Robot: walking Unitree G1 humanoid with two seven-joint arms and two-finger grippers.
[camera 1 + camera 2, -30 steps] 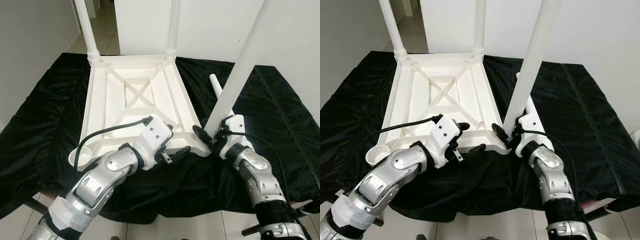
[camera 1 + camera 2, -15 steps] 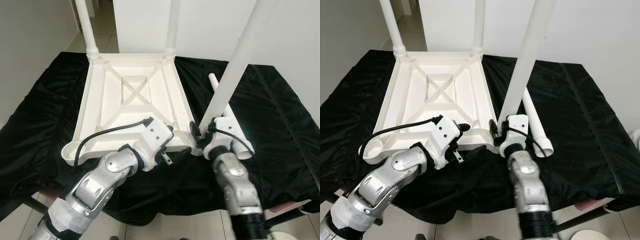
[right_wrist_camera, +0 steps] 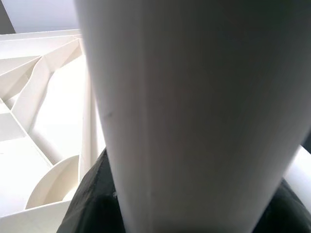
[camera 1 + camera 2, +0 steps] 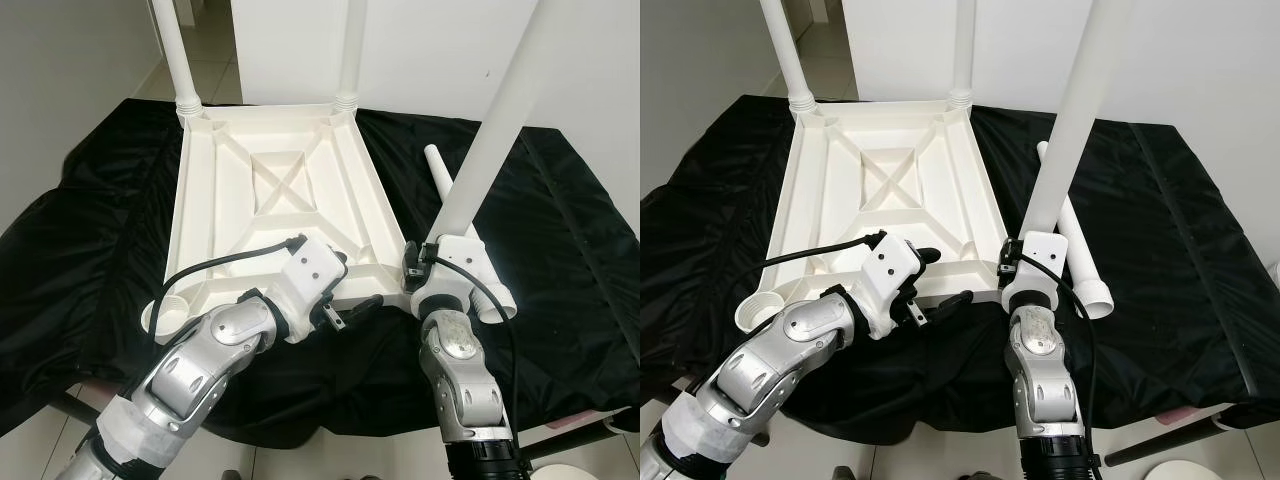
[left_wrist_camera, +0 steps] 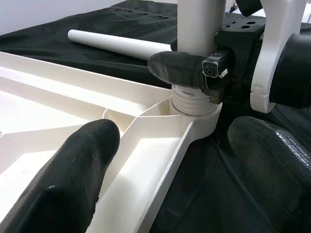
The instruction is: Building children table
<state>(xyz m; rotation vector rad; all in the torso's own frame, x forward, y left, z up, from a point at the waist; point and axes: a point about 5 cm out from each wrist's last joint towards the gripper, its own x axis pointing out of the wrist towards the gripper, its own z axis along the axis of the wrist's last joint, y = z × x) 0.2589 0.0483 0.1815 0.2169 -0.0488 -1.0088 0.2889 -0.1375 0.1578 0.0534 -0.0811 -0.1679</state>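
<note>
Two legs [image 4: 181, 60] stand in the far corners of the upturned tabletop [image 4: 270, 200]. Right gripper [image 5: 194, 68] clamps a third leg [image 4: 490, 130] upright in its near corner socket; left gripper [image 4: 345, 290] straddles the near rim, fingers apart. A loose leg [image 4: 1080, 250] lies beside.

No text or labels can be read (all surfaces plain)

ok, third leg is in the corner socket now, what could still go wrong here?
The leg stands upright in its socket, but it may cross-thread or pop out. The left gripper only straddles the tabletop's near rim; twisting could slide it on the black cloth. The right gripper could bump the loose leg.
</note>
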